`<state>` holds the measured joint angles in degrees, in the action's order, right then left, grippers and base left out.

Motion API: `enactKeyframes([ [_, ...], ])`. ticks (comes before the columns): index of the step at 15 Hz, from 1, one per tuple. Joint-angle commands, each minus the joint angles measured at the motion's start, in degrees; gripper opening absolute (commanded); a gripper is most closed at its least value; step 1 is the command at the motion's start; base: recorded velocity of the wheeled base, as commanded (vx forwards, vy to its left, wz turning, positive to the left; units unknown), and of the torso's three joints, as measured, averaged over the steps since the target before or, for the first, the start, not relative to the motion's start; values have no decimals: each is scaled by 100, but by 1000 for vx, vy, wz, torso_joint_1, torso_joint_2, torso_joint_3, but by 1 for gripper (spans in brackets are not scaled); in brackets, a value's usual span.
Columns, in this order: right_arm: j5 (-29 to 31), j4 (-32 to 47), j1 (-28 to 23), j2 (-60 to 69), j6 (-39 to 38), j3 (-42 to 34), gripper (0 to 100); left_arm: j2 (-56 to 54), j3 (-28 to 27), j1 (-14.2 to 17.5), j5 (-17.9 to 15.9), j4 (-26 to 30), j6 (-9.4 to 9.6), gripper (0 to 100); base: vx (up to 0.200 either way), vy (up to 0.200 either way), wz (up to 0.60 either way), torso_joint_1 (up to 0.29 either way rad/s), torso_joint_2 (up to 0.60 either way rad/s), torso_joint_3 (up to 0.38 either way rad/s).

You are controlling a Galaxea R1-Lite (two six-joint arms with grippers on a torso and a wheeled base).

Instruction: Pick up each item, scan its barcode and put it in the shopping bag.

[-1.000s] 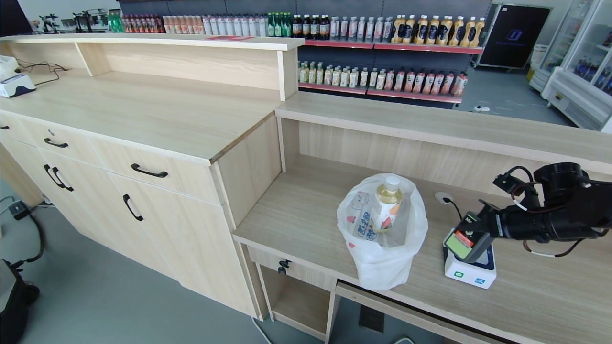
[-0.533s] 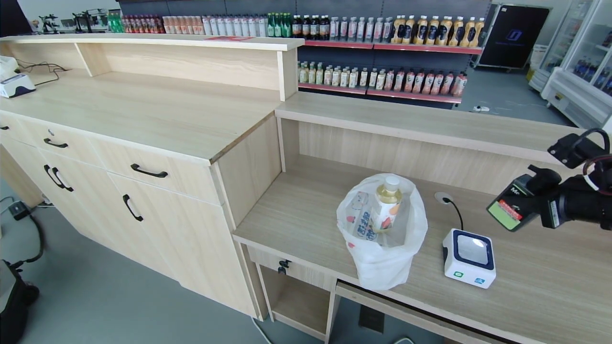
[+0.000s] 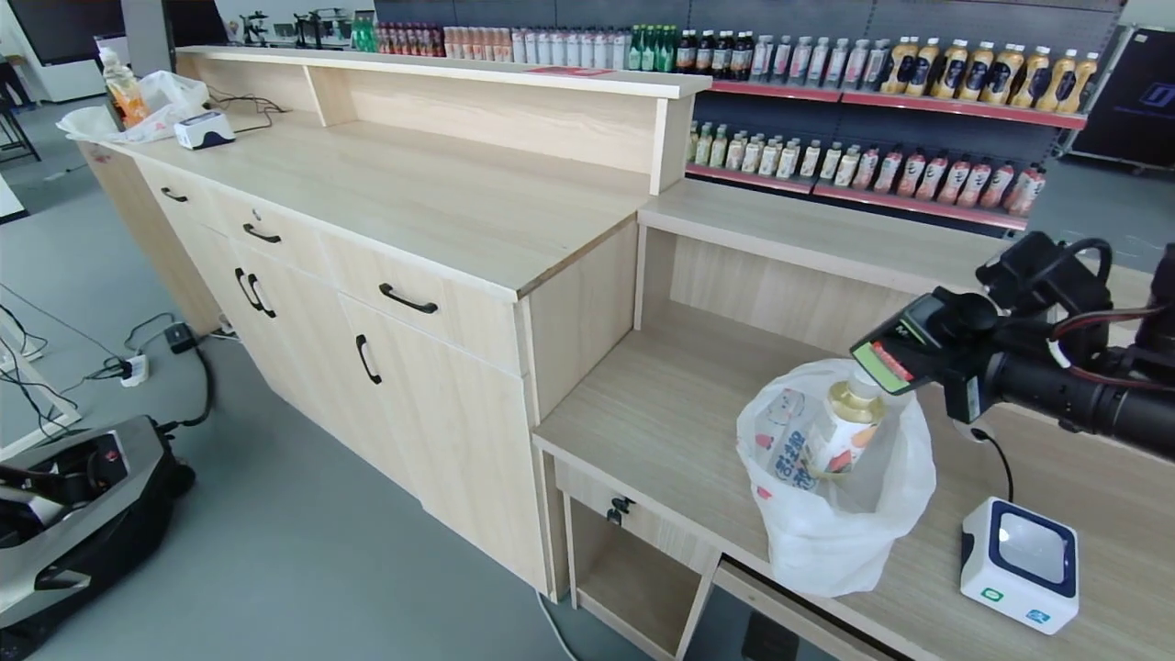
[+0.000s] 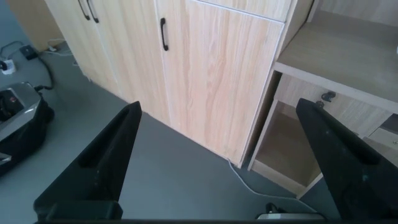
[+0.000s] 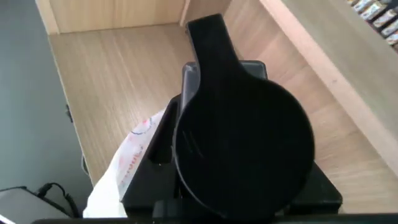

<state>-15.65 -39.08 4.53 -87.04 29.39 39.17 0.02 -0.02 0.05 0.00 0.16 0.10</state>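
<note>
My right gripper [image 3: 950,353] is shut on a black item [image 3: 898,353] with a green and red label. It holds the item tilted just above the right rim of the white shopping bag [image 3: 826,532]. The bag stands open on the low counter [image 3: 679,413] with a white-capped drink bottle [image 3: 849,427] upright inside. In the right wrist view the item [image 5: 242,143] hides most of the bag [image 5: 127,165] below it. A white barcode scanner [image 3: 1019,565] sits on the counter to the right of the bag. My left gripper [image 4: 217,112] hangs open over the grey floor beside the cabinet.
A raised ledge [image 3: 808,225] runs behind the low counter, and a higher counter [image 3: 413,193] adjoins on the left. Far along it lie another bag with a bottle [image 3: 138,101] and a second scanner [image 3: 204,130]. The scanner's cable [image 3: 1001,459] runs to the right of the bag.
The head view has shifted. My right gripper took the item from over the scanner, up and to the right, then back left to above the bag.
</note>
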Motion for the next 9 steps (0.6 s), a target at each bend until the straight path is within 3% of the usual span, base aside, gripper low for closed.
enactKeyframes([
  [1, 45, -64, 197, -1184, -12, 82, 0, -2, 2, -5, 0, 2, -1, 100, 0, 0, 0, 0, 0, 0],
  [9, -17, -390, 118, -2704, -91, 38, 0, -2, 2, -5, 0, 2, -1, 100, 0, 0, 0, 0, 0, 0],
])
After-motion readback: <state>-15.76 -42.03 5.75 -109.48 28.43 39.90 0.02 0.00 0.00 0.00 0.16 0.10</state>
